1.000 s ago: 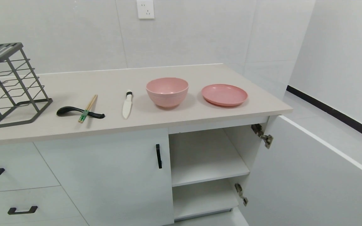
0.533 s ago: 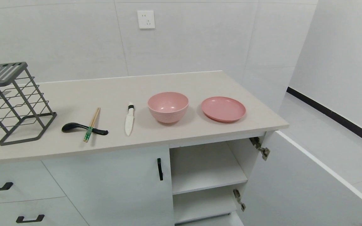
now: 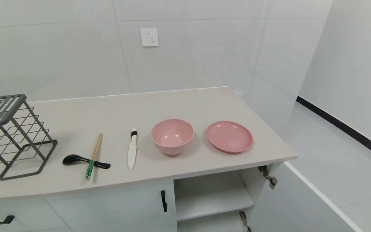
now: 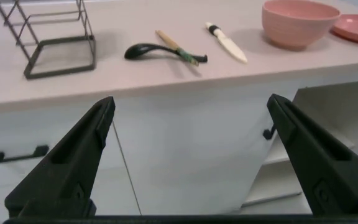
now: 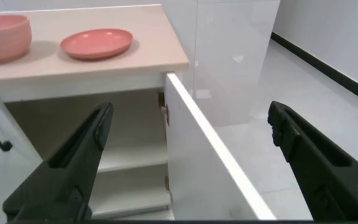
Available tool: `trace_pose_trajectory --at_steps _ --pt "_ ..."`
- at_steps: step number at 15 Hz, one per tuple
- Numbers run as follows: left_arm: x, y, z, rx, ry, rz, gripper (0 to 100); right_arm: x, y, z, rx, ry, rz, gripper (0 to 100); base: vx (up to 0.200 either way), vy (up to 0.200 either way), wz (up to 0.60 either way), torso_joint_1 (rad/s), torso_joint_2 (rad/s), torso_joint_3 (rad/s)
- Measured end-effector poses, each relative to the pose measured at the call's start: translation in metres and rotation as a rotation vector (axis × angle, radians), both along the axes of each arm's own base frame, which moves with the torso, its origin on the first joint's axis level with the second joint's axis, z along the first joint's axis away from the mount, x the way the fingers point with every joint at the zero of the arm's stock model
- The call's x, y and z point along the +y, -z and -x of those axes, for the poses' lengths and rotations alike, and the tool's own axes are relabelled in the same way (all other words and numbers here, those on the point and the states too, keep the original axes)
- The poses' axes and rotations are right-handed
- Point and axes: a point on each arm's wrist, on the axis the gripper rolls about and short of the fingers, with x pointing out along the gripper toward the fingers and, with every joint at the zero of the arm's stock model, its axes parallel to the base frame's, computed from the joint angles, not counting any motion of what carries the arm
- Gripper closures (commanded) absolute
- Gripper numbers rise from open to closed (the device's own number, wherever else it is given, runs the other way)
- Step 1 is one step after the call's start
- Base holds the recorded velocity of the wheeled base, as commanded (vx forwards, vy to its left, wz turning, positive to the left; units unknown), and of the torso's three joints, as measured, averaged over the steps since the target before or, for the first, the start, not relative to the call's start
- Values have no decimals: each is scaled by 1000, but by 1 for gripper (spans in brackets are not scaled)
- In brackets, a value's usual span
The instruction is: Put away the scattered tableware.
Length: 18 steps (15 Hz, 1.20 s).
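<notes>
Grey wire rack (image 3: 11, 135) upright at the far left of the pale surface (image 3: 140, 106). Just right of it, black spoon (image 3: 76, 159) lying flat, with wooden chopsticks (image 3: 93, 156) laid across its handle and touching it. Further right, white knife (image 3: 132, 149) with a black band on the handle, tip toward the near edge, apart from the rest. Then pink bowl (image 3: 172, 137), upright, and just beside it on the right a pink plate (image 3: 229, 136), near the right end of the surface. Below these two, cupboard (image 3: 211, 196) with its door (image 3: 301, 199) swung open to the right.

Low in front of the cabinet fronts, under the spoon and chopsticks, left gripper (image 4: 190, 99) with fingers (image 4: 73, 162) spread wide, holding nothing. By the open door, right gripper (image 5: 190, 107), likewise spread wide and holding nothing.

Judged to be the very start: nothing picked up yet, all five pieces lying on the surface. Next move probably a lift of one arm above the near edge and down over a piece: bowl or plate for the cupboard, cutlery perhaps for the rack. Thin flat cutlery likely to need a pinch very close to the surface.

No brand or label readable. Green band on the near ends of the chopsticks, pattern too small to make out. Plain wall socket (image 3: 149, 37) above.
</notes>
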Motion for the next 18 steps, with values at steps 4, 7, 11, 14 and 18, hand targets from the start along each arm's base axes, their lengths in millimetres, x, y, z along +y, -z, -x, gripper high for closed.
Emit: trace_pose_trajectory --at_steps 4,7,11,14,18 --pt "0 0 0 0 0 -2 0 0 0 0 0 0 0 0 100 0 0 123 -231 -115" --pt "0 0 0 0 0 0 0 0 0 0 0 0 0 0 0 0 0 0 0 0" --pt "0 0 0 0 1 0 0 0 0 0 0 0 -1 0 0 0 0 0 0 0" --pt "0 0 0 0 4 -2 0 0 0 0 0 -1 -1 0 0 0 0 0 0 0" --pt "0 0 0 -2 6 -6 0 0 0 0 -2 -1 5 0 0 0 0 0 0 0"
